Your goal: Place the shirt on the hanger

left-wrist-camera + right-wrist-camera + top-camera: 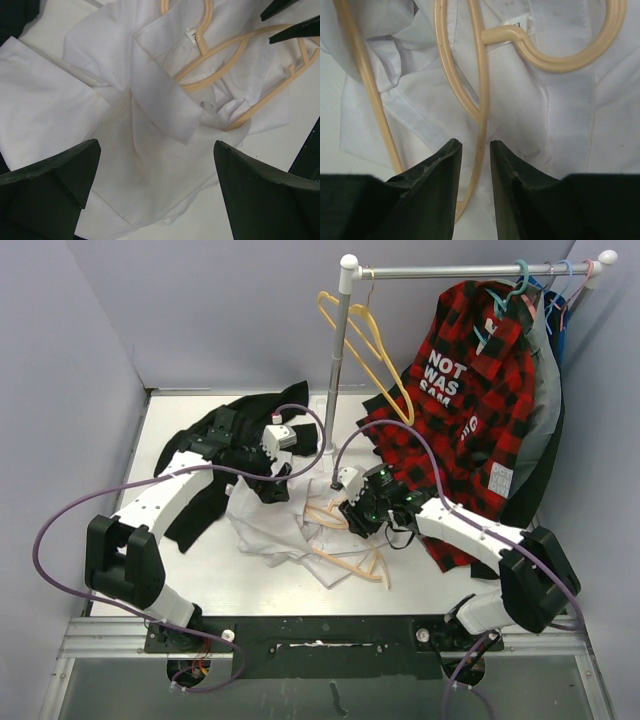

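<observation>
Pinching hanger arm: your right fingers narrow, straddling it, not yet clamped; centre it first. Your left fingers wide above collar of shirt, crumpled on table, hanger lying partly inside. Take one collar layer only.

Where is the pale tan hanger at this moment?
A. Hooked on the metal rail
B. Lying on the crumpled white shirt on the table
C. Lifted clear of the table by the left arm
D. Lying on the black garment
B: the hanger lies flat on the crumpled white shirt on the table, with part of it tucked under the collar.
</observation>
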`<state>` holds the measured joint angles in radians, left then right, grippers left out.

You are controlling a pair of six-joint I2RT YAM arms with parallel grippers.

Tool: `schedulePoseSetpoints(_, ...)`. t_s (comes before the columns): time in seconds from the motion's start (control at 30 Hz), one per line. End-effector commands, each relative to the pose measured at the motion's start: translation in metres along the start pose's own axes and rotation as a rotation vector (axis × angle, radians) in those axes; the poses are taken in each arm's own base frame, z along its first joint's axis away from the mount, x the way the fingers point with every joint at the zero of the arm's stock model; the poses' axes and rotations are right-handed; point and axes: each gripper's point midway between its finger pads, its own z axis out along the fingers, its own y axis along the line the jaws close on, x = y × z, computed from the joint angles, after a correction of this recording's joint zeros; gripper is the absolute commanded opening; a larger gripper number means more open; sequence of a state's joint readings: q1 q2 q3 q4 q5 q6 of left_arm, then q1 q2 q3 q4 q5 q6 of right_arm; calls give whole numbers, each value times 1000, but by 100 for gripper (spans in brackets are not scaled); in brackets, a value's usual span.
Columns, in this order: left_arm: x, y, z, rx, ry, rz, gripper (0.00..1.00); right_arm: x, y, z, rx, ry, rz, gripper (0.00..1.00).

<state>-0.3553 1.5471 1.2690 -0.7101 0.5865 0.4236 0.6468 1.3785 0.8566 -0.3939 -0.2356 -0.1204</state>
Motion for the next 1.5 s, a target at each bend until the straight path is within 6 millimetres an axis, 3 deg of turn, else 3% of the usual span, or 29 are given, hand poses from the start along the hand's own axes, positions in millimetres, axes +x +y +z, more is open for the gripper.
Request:
schedulePoseSetpoints(0.0, -17, 17, 0, -84, -52, -13, 98, -32, -7, 7, 45, -46, -81, 31)
schedulePoseSetpoints(0.17, -12, 17, -1, -103, -62, -13, 98, -24, -1, 13, 61, 14, -95, 37)
schedulePoseSetpoints(0.3, -11, 17, -1, -109, -65, -6, 98, -16, -11, 13, 141, 52, -110, 49)
schedulePoseSetpoints(0.5, -8, 12, -1, -85, -61, -6, 98, -2, -19, 18, 179, 105, -104, 51)
schedulePoseSetpoints(0.83, -7, 5, -4, -56, -15, -11, 98, 10, -15, 33, 151, 121, -76, 33)
schedulePoseSetpoints(0.9, -8, 3, -7, -54, -12, -9, 98, 11, -15, 34, 151, 122, -76, 26)
schedulePoseSetpoints(1.0, -10, -1, -10, -42, -5, -25, 98, 5, -16, 31, 163, 105, -82, 1)
schedulePoseSetpoints(1.27, -28, -18, -22, -15, -45, -218, 98, -24, -27, -8, 319, 22, -152, 0)
schedulePoseSetpoints(1.37, -34, -23, -28, -12, -34, -318, 98, -26, -31, -17, 396, 14, -206, 0)
schedulePoseSetpoints(1.47, -32, -41, -26, 44, -3, -413, 98, -23, -35, -18, 432, 19, -230, 0)
